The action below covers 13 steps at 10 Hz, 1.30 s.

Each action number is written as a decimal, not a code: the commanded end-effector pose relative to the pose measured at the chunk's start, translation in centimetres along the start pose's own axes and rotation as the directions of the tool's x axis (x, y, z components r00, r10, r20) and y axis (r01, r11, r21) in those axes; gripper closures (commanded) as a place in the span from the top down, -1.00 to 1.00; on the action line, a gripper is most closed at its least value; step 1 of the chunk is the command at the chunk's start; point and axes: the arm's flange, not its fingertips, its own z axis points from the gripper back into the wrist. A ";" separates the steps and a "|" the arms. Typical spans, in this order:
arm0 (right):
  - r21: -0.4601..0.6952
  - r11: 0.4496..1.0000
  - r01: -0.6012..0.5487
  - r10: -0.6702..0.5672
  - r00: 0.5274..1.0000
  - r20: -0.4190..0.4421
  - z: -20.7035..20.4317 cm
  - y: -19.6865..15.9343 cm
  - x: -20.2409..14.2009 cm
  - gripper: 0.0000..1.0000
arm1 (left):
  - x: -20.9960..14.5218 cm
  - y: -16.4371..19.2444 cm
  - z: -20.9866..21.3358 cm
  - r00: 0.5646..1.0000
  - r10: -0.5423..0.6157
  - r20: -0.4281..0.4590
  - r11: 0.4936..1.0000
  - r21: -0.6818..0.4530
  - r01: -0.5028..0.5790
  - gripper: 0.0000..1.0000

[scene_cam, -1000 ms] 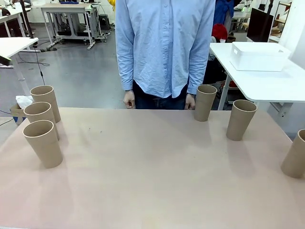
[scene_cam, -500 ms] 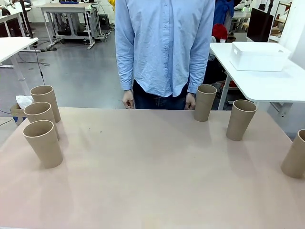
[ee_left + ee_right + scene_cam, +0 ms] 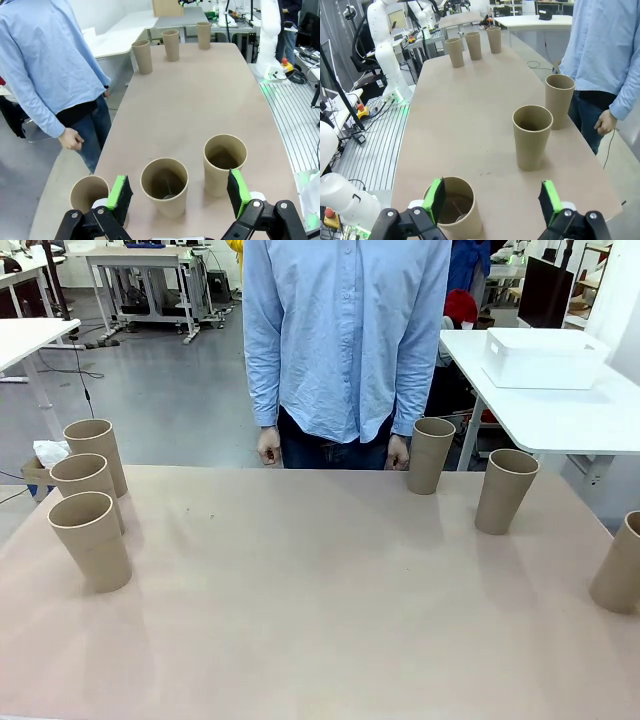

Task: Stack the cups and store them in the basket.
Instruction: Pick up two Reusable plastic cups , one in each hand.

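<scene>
Fingers of the left gripper were spread wide with nothing held. In that left wrist view they framed three kraft paper cups standing upright in a row at the near end of the table. Three more cups stood in a line well apart at the far end. The person in a light blue shirt stood along the table's side, one hand loosely curled. Over to the right wrist view: the right gripper was just as wide open and also empty. The nearest cup sat by the pad at picture left, and a second cup and a third cup stood farther along, near the edge by the person. And the front view: six cups, all open end up, each standing on its own, three clustered at the left edge and three strung out on the right. The white basket sat on a white side table beyond the far right corner, well apart from every cup.
</scene>
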 end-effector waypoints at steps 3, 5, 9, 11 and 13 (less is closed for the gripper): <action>0.037 0.998 -0.051 0.047 0.994 0.102 0.0 -1.0 -4.4 1.00 | -3.6 8.1 -1.5 0.990 0.089 0.106 0.994 0.055 -0.095 1.00; 0.043 0.994 -0.100 0.091 0.979 0.183 -0.1 -1.2 -8.0 1.00 | -7.1 11.7 -2.0 0.986 0.138 0.094 0.990 0.019 -0.141 1.00; 0.032 0.993 -0.114 0.101 0.954 0.281 -0.4 -2.8 -12.6 1.00 | -13.4 15.4 0.1 0.975 0.151 0.161 0.988 -0.003 -0.153 1.00; 0.036 0.992 -0.119 0.102 0.947 0.306 -1.2 -3.9 -14.6 1.00 | -16.0 16.5 -0.8 0.975 0.070 0.209 0.996 0.039 -0.080 1.00; 0.045 0.993 -0.108 0.088 0.944 0.318 -2.0 -4.6 -15.7 1.00 | -18.3 17.4 -1.8 0.974 0.023 0.223 0.998 0.058 -0.037 1.00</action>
